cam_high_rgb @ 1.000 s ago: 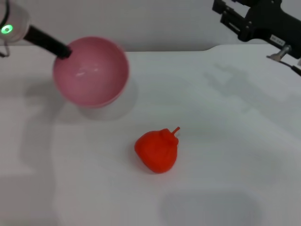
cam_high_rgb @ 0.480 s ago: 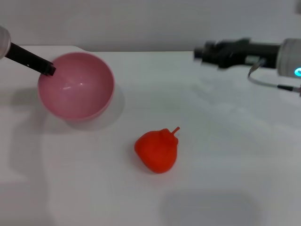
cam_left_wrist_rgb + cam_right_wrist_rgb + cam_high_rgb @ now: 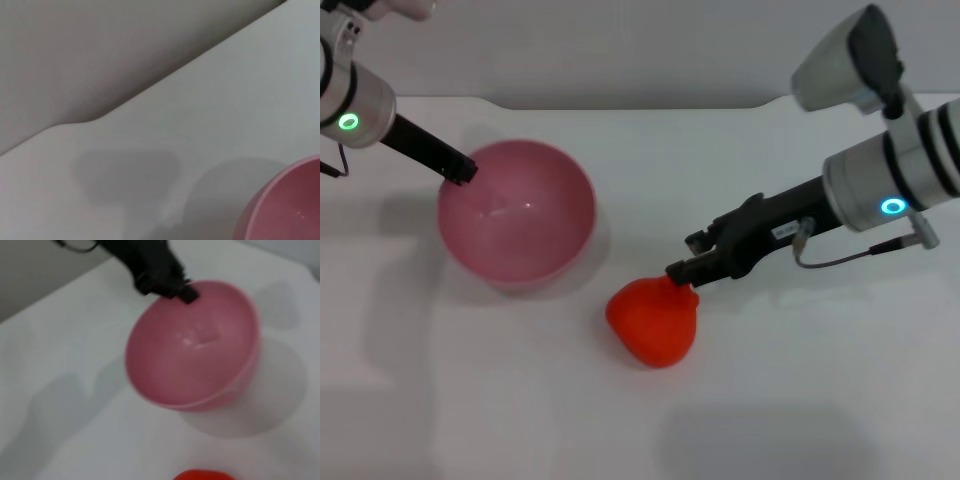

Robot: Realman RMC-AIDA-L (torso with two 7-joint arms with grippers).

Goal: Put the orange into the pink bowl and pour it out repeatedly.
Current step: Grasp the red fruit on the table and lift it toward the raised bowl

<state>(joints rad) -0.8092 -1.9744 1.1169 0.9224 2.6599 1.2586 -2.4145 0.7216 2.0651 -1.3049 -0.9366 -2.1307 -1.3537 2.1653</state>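
The orange (image 3: 653, 320) lies on the white table (image 3: 800, 400) at the middle front. Its top edge also shows in the right wrist view (image 3: 202, 475). My right gripper (image 3: 682, 270) reaches in from the right and its tip is above the orange's top, covering the stem. The pink bowl (image 3: 516, 210) is at the back left, empty, its opening tilted toward me. My left gripper (image 3: 460, 168) is shut on the bowl's far-left rim. The bowl shows in the right wrist view (image 3: 195, 345) with the left gripper (image 3: 175, 285) on its rim, and in the left wrist view (image 3: 285, 205).
The white table ends at a rear edge (image 3: 620, 103) against a grey wall. The right arm's cable (image 3: 840, 255) hangs just above the table on the right.
My right arm has swung down from the back right to above the orange's top. My left gripper has shifted the bowl a little to the right. The orange has not moved.
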